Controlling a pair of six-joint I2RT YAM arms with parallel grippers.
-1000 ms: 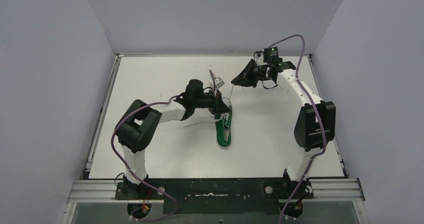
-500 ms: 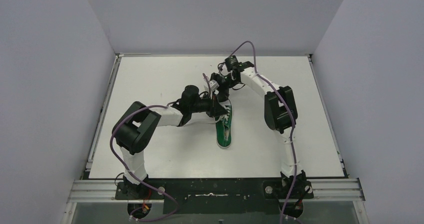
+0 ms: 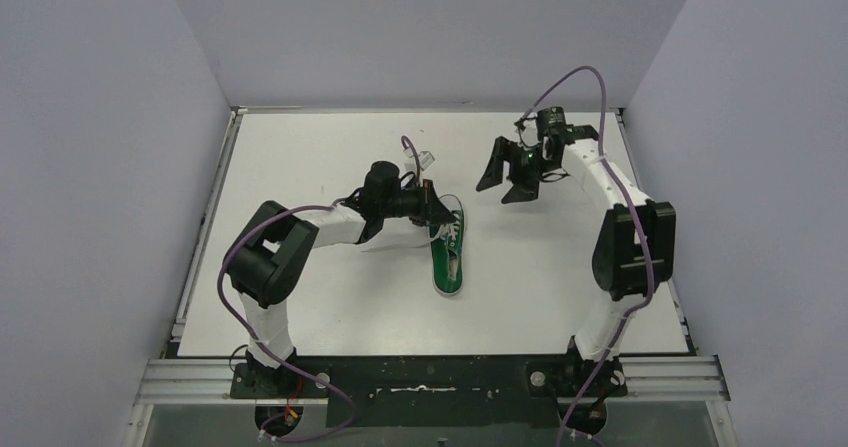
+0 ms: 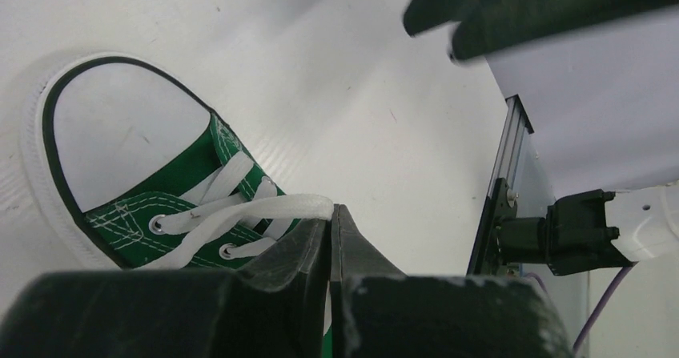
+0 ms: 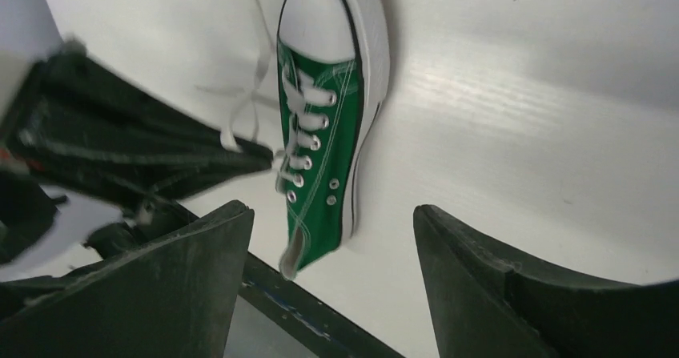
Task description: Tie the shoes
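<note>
Left gripper (image 3: 431, 208) first: its fingers are pressed together on a white lace (image 4: 264, 208). The flat strand curves from the shoe's side over the lacing into the seam between the tips. I judge that grip is there to keep one end under tension, drawn off to the shoe's left side, so the other arm has something taut to work against.

The right gripper (image 3: 505, 185) is spread wide and holds nothing. It hangs above the table (image 3: 300, 167), well apart from the shoe on its far right side, with its camera looking back down over the whole lacing. That reads to me as a standoff pose for choosing the next pick.

The green sneaker (image 3: 449, 257) sits on its sole near the middle of the table. Its white toe cap (image 4: 104, 126) points away from the arm bases and its open heel faces them. The canvas is bright green with pale stitching, the rubber sole white with a dark line round the cap, and the laces cross flat between the eyelet rows with no knot or bow visible.

A second loose strand (image 5: 256, 78) trails on the table beside the toe. The right wrist view is blurred there, so I think it is the other free end but cannot be sure. No tying step looks complete.
</note>
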